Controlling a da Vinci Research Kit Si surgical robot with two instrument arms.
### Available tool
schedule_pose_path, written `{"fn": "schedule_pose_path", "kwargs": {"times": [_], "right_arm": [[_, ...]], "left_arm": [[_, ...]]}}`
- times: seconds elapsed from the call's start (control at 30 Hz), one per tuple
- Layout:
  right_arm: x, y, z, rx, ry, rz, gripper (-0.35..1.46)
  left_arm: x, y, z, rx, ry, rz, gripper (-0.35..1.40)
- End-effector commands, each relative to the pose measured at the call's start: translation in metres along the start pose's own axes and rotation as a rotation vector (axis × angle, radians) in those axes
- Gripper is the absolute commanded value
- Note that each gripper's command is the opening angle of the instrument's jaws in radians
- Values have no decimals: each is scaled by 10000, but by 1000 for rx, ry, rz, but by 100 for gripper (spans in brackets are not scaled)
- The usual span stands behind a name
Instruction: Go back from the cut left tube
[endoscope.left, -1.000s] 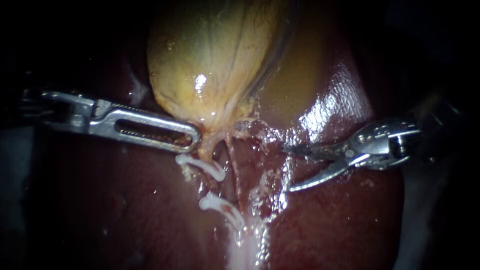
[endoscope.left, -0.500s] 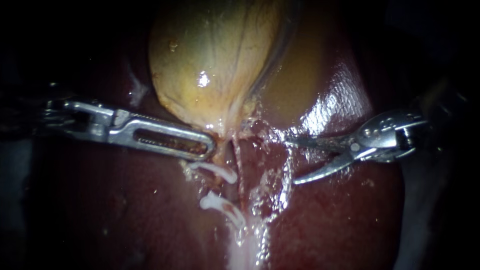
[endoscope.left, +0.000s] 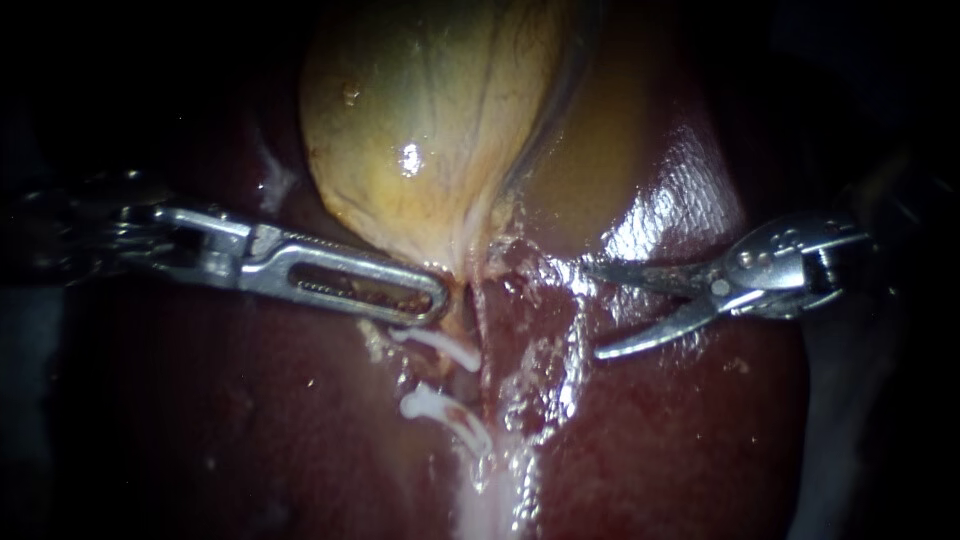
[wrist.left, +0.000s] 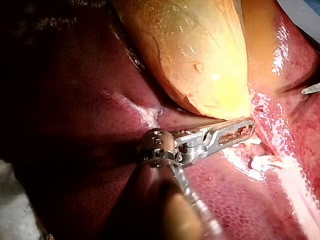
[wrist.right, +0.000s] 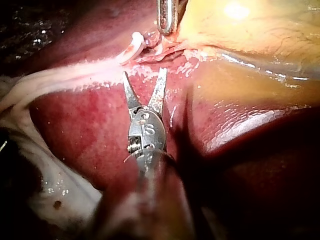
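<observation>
Finds my right instrument, a slim steel shaft ending in two curved blades, drawn back a little toward the right and slightly upward against the glossy dark-red liver over the last second. Leaves its jaws parted with a clear gap and nothing between them, now well clear of the tubes, over wet liver. Puts the cut left tube, a pale whitish strand, in the middle of the endoscope view below the gallbladder's narrow end, parted between two small white clips, one on each stump.

Also shows my left instrument, a steel shaft with long slotted jaws, shifted rightward in the same second. Carries the narrow end of the yellow-tan, bulb-shaped gallbladder and the upper clip along with it, so reads as jaws clamped on that gallbladder tissue, though seen flat-on and hard to confirm.

Suggests the retreat is under way and partly done. Calls only for more of the same outward pull along the right shaft's line, blades kept off the liver's surface. Risks little beyond grazing the liver.
</observation>
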Motion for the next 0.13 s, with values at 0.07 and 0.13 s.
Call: {"fn": "schedule_pose_path", "kwargs": {"times": [0.07,0.13], "right_arm": [[1,-1,0,-3,-1,0,143],[2,-2,1,-2,3,0,143]], "left_arm": [[0,0,0,0,0,0,-35],[0,0,-1,0,0,0,-35]]}}
